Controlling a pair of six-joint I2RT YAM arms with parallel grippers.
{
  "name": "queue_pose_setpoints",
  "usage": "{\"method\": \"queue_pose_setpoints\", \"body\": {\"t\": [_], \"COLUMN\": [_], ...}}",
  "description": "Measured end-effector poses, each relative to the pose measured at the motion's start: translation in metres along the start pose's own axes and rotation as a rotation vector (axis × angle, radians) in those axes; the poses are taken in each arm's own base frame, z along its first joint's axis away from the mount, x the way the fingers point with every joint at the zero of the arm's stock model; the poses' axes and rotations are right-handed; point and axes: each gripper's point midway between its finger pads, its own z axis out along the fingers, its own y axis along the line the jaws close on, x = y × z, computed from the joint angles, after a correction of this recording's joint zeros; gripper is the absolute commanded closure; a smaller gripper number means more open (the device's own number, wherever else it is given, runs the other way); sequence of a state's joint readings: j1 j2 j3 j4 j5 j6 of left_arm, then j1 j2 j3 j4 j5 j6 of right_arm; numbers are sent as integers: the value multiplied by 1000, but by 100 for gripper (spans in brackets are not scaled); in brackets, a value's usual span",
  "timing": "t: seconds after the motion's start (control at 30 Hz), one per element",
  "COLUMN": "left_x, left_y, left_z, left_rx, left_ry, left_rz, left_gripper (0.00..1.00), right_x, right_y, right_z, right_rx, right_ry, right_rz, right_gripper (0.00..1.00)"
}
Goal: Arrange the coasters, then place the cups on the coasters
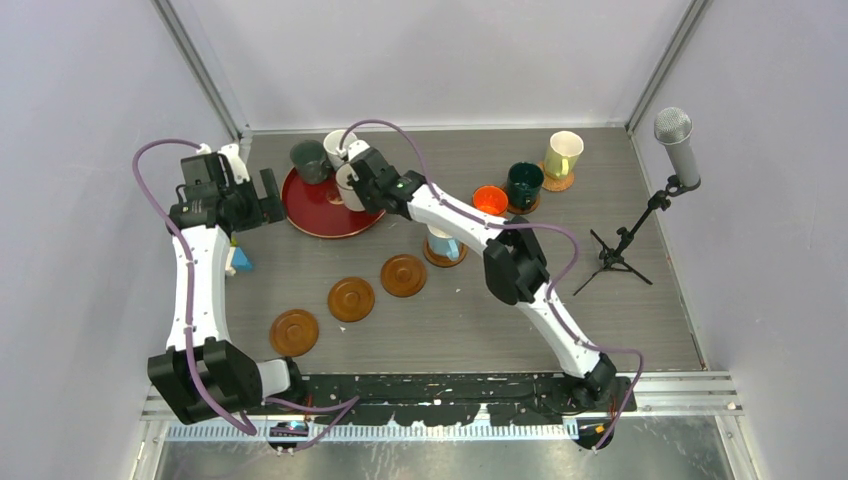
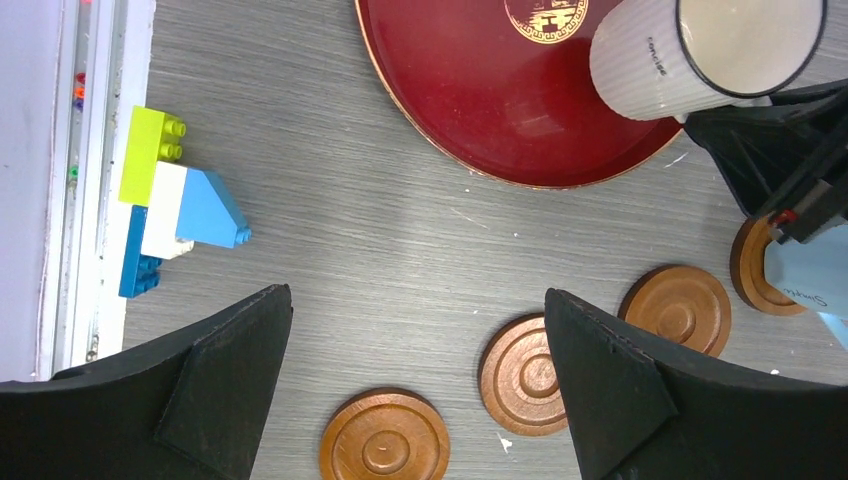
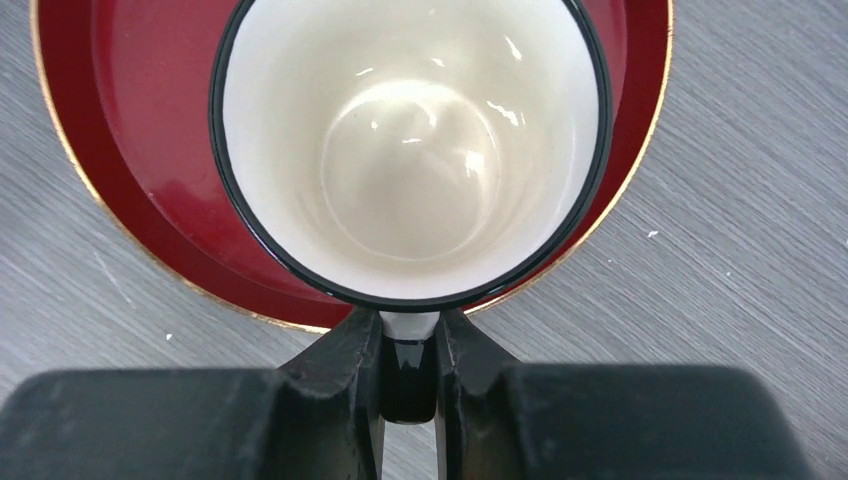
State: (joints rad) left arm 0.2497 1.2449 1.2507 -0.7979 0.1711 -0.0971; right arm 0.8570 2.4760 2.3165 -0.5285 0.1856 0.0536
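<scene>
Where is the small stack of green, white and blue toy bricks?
In the left wrist view the brick stack lies near the table's left edge, left of the round red tray, apart from the brown wooden coasters.

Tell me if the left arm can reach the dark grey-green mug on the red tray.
Probably yes: the open left end effector hovers beside the tray, nothing between it and the dark grey-green mug.

Glossy ceramic cup (image 3: 410,160), matt wood-grain table (image 3: 740,200)

The round red lacquer tray (image 3: 130,220) was gold-edged. The white ceramic mug (image 3: 410,170) at the black right gripper (image 3: 410,335) was black-rimmed.
</scene>
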Motion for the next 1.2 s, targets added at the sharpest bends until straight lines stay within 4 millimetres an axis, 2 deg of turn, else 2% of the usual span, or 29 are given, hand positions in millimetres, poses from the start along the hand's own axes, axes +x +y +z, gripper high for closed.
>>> {"method": "queue_pose_setpoints", "body": {"t": [0.17, 0.33, 0.43, 0.53, 0.67, 0.83, 0.93, 1.2], "left_x": [-4, -7, -6, -2, 4, 7, 10, 14], "left_y": [-1, -1, -2, -1, -1, -2, -4, -4], "left_z": [1, 2, 4, 6, 8, 9, 9, 8], "left_rx": [6, 9, 13, 15, 17, 25, 32, 35], "left_ry": [-15, -28, -28, -19, -7, 0, 0, -5], "left_rz": [3, 6, 6, 4, 3, 1, 1, -1], "left_gripper": [0, 0, 0, 0, 0, 0, 0, 0], "right_x": [-12, -11, -3, 6, 37, 81, 101, 120], "right_y": [-1, -1, -1, 3, 14, 33, 41, 32], "right_z": [-26, -71, -105, -130, -156, -177, -185, -186], "right_rx": [-5, -25, -41, -55, -62, -47, -34, 53], "right_ry": [-56, -108, -139, -179, -182, -146, -122, -90], "right_rz": [25, 46, 49, 47, 22, -21, -30, 68], "right_gripper": [100, 100, 100, 100, 100, 100, 100, 100]}}
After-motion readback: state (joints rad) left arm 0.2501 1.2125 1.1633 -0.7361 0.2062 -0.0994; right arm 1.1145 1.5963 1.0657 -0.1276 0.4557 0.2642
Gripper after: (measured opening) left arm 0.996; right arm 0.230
